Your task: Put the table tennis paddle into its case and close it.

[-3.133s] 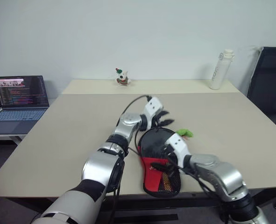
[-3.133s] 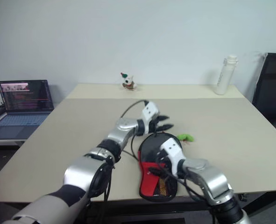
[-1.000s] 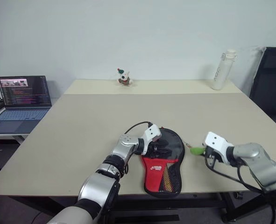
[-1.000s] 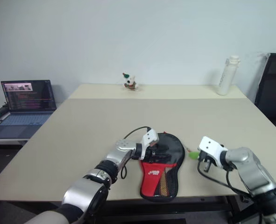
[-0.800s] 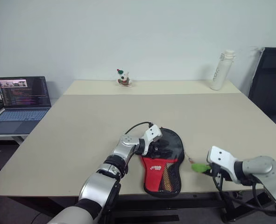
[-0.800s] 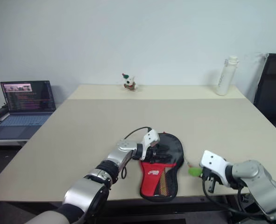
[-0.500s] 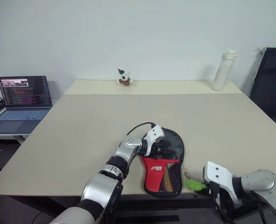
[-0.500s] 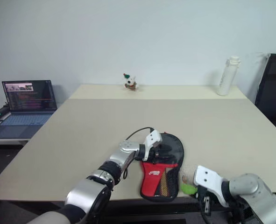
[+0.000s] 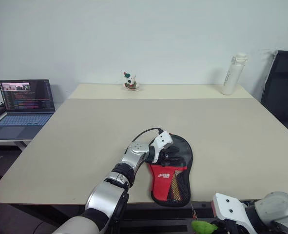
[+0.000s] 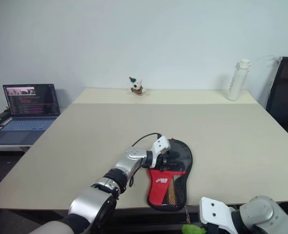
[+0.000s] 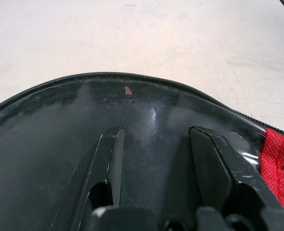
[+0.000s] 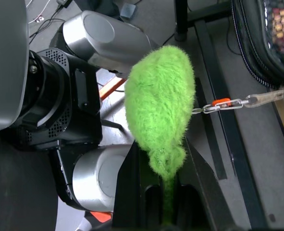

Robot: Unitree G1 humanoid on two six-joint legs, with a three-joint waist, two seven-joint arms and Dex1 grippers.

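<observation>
Beige counter (image 9: 85,126) against a plain white wall, a second lighter counter butted behind it. Left gripper (image 11: 154,161): jaws released, spread apart, fingers (image 11: 105,168) lying flat on the glossy black round part of the case (image 9: 175,168), pressing on it rather than gripping. Right gripper (image 12: 163,192): jaws clenched on the stem of a fuzzy green pom-pom (image 12: 158,110), held below the counter's front edge; a small metal chain (image 12: 228,103) with an orange bit runs from the pom-pom up to the case's zipper edge. Case lies flat near the front edge of the counter, black round part away from the robot, red handle part with white lettering and mesh pocket pointing toward the robot, its tip just at the edge. Table tennis paddle is inside the case, can't make it out through the fabric. Farther out: small white toy figure (image 9: 129,81) at the far middle, white bottle (image 9: 231,73) upright at the far right, open laptop (image 9: 19,105) on a side desk to the left, black chair (image 9: 282,83) at the right.
</observation>
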